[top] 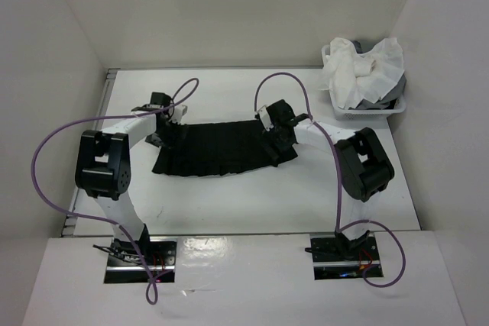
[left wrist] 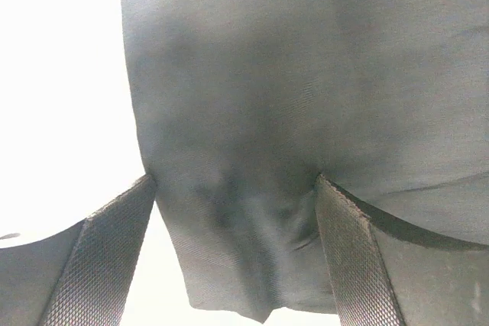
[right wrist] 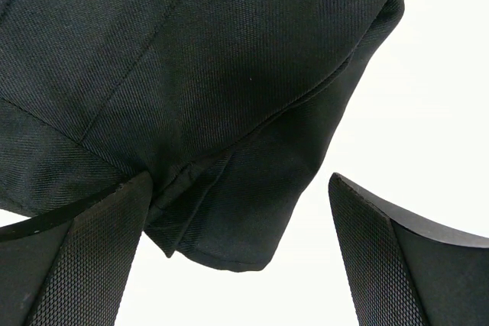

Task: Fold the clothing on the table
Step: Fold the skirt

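While both arms reach over the middle of the white table [top: 229, 208], the black pleated skirt [top: 218, 146] lies flat and spread left to right between them, narrow edge toward the back wall [top: 229, 13] and wider flared hem toward the arm bases. The left gripper [top: 160, 129] sits low at the skirt's far left corner and the right gripper [top: 276, 141] at its right end. Both have their jaws spread wide and are clamped on nothing.

In the left wrist view, the left gripper [left wrist: 229, 265] straddles the cloth. The skirt [left wrist: 306, 97] fills the space between its meshed fingers [left wrist: 99, 265] and ends in a point low in the frame, and its left edge runs beside bare bright tabletop.

From the right wrist, the right gripper [right wrist: 237, 265] frames a seamed, folded corner of the skirt [right wrist: 191, 74]. That corner touches the finger on the picture's left, and the finger on the right stands apart from it over bare table.

A broad band of bare tabletop runs between the hem and the arm bases, and a narrower strip separates the skirt from the back wall. The table's thin metal edge shows along the left side, close to the left wall. In the far right corner, well apart from the skirt, a small white basket [top: 393, 111] holds crumpled white and grey cloths [top: 359, 66]. Purple cables [top: 46, 150] loop above both arms.
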{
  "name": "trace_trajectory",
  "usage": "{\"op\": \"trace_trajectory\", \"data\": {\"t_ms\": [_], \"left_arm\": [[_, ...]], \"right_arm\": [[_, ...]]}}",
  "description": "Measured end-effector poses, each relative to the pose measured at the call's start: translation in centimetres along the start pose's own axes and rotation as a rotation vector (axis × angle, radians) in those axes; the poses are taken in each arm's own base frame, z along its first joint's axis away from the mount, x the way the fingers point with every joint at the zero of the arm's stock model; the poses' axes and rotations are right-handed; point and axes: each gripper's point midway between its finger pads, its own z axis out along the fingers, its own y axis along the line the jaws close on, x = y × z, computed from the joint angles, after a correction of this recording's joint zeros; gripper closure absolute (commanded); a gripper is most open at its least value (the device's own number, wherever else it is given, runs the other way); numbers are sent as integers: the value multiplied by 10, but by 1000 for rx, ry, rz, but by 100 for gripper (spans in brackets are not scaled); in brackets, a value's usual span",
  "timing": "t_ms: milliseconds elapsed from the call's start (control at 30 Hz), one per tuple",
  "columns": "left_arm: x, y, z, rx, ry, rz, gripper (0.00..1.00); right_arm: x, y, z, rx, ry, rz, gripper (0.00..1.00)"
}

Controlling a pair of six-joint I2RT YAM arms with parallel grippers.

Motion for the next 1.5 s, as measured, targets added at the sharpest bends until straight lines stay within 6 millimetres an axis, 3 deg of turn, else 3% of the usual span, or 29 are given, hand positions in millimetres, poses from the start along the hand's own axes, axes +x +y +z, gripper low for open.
{"op": "trace_trajectory", "data": {"t_ms": [133,233,333,433,567,667,800,967,1233,1333,1500], "left_arm": [[11,25,-19,-34,45,-30,10],[-1,34,-54,-49,-8,-47,9],[-32,35,-107,-61,-161,-41,9],[-44,31,-147,-64,-281,-41,9],[-35,19,-165,-32,-332,-51,7],[-21,11,-161,0,-309,-62,7],[-4,3,-154,23,-285,-87,5],[5,2,-161,2,-340,-106,1],[4,9,-162,-50,-397,-112,1],[4,13,-160,-72,-394,-121,1],[4,17,-154,-88,-381,-144,1]], "right_arm": [[8,-3,-12,-4,27,-1,0],[8,-5,-37,-26,22,11,0],[-17,-10,-75,-43,-74,34,0],[-49,-14,-110,-57,-203,62,0],[-67,-3,-127,-130,-269,101,0],[-69,15,-117,-219,-248,122,0],[-62,46,-90,-329,-169,150,0],[-54,67,-62,-376,-81,216,0],[-95,72,-57,-283,-153,281,0],[-103,95,-43,-251,-144,250,0],[-85,138,1,-218,-28,199,0]]}}
